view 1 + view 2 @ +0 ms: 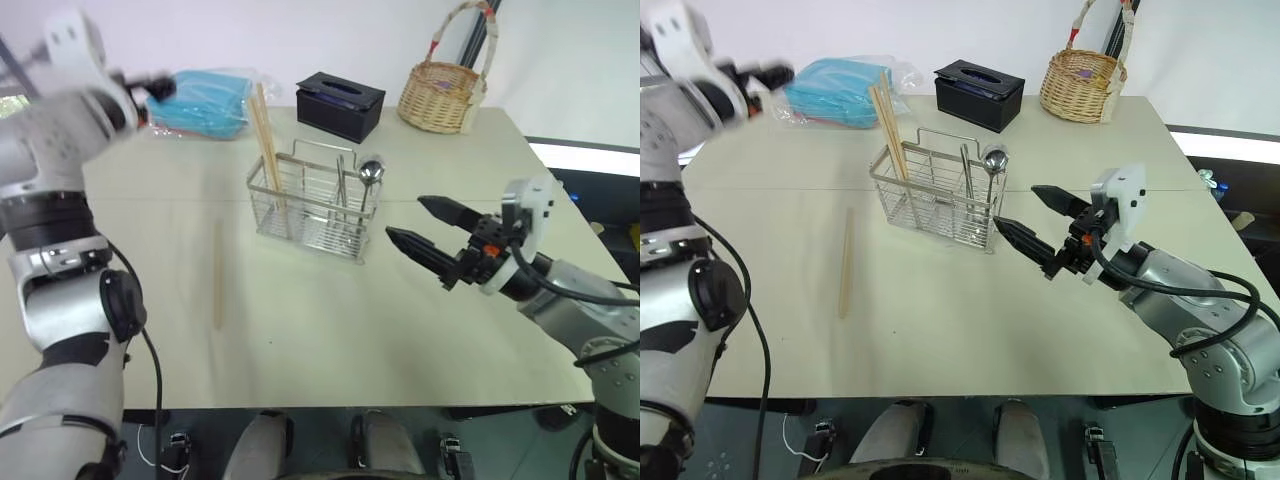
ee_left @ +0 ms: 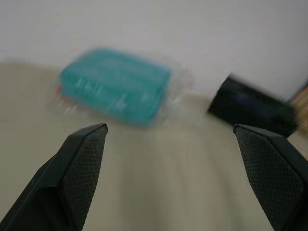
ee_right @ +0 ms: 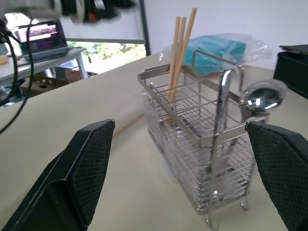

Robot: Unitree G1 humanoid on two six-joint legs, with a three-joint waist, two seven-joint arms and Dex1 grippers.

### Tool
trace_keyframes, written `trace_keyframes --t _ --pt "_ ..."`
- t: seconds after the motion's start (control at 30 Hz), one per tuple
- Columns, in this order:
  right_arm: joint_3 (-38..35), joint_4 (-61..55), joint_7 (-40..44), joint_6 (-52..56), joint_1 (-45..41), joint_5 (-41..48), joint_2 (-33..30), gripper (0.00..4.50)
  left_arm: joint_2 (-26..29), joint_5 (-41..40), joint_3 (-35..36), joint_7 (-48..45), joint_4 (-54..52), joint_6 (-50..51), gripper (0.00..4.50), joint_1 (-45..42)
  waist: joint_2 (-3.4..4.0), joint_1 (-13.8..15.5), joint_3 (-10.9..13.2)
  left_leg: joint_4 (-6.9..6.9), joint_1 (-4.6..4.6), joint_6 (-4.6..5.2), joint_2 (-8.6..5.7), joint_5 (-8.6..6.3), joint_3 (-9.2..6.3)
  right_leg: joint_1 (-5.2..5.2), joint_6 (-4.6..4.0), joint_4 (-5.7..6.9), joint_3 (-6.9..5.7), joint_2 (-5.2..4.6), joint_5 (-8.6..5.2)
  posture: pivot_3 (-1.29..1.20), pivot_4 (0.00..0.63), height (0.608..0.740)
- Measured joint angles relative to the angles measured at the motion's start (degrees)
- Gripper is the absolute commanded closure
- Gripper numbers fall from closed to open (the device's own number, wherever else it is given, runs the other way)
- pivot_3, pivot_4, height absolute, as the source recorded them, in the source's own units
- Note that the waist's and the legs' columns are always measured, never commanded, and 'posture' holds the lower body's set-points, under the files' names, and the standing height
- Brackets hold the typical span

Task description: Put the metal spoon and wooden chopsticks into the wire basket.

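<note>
Left eye view: I see one chopstick (image 1: 218, 273) lying lengthwise toward the table's left edge, nearer my spread left end effector (image 1: 160, 86); right end effector (image 1: 430, 232) spread too.

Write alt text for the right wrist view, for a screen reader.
A silver wire basket stands on a beige table between the open right gripper fingers. Wooden chopsticks stand upright in one end, a metal spoon in the other, bowl up.
</note>
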Motion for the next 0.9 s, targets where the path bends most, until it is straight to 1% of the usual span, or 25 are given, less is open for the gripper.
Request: trace_keyframes --t 0.1,0.37,0.47,0.73,0.8,0.83,0.87,0.9 --pt "0.87 0.78 0.83 -0.16 -0.81 -1.03 0.09 0.0 -2.82 0.54 -0.75 1.28 0.35 6.58 0.08 3.11 -0.23 -0.06 0.08 0.03 -0.1 -0.02 -0.01 0.0 0.0 -0.07 -0.01 -0.02 0.0 -0.03 0.01 0.0 0.15 0.66" --pt "2.26 1.0 1.36 -0.25 -1.2 -2.03 1.52 0.0 -8.29 0.92 -4.57 0.62 -4.04 17.03 0.08 7.21 -0.19 -0.16 0.07 -0.05 -0.38 -0.05 -0.01 0.01 0.05 -0.41 -0.02 0.0 0.02 -0.1 0.02 0.0 0.15 0.66" --pt "2.33 0.81 1.09 -0.25 -0.56 -2.03 2.27 0.0 -9.88 1.44 -4.45 0.76 -4.01 18.1 0.08 8.39 -0.19 -0.11 0.07 -0.03 -0.38 -0.06 0.0 0.01 0.05 -0.41 -0.02 0.0 0.02 -0.11 0.02 0.0 0.15 0.66" --pt "2.28 -0.8 0.06 -1.05 2.37 -2.2 2.79 0.0 -10.48 4.17 -5.44 0.09 1.21 15.78 0.08 8.5 -0.19 -0.05 0.07 0.01 -0.36 -0.08 -0.01 0.02 0.05 -0.37 -0.02 -0.01 0.02 -0.11 0.02 0.0 0.15 0.66" --pt "2.24 -1.26 -0.43 -1.23 2.71 -2.23 2.92 0.0 -10.79 4.8 -6.06 -0.34 2.63 14.33 0.59 8.42 -0.18 -0.05 0.06 0.01 -0.36 -0.08 -0.01 0.02 0.06 -0.37 -0.02 -0.01 0.02 -0.12 0.02 0.0 0.15 0.66" --pt "2.24 -1.57 -0.66 -1.3 3.0 -2.23 3.07 0.0 -10.92 5.32 -6.3 -0.6 3.31 13.46 0.93 8.4 -0.12 -0.01 0.02 0.0 -0.35 -0.08 -0.02 0.02 0.06 -0.36 -0.02 0.0 0.02 -0.13 0.02 0.0 0.15 0.66" --pt "2.24 -1.67 -0.83 -1.34 3.2 -2.23 3.29 0.0 -10.92 5.63 -6.44 -0.68 3.87 12.81 1.31 8.36 -0.09 0.0 0.01 0.0 -0.35 -0.08 -0.02 0.02 0.05 -0.36 -0.02 0.0 0.02 -0.13 0.02 0.0 0.15 0.66" --pt "2.24 -1.69 -1.06 -1.36 3.44 -2.24 3.37 0.0 -10.94 5.91 -6.63 -0.9 4.47 12.38 1.86 8.29 -0.06 0.06 -0.01 0.0 -0.35 -0.08 -0.02 0.02 0.05 -0.34 -0.02 0.0 0.02 -0.13 0.02 0.0 0.15 0.66"
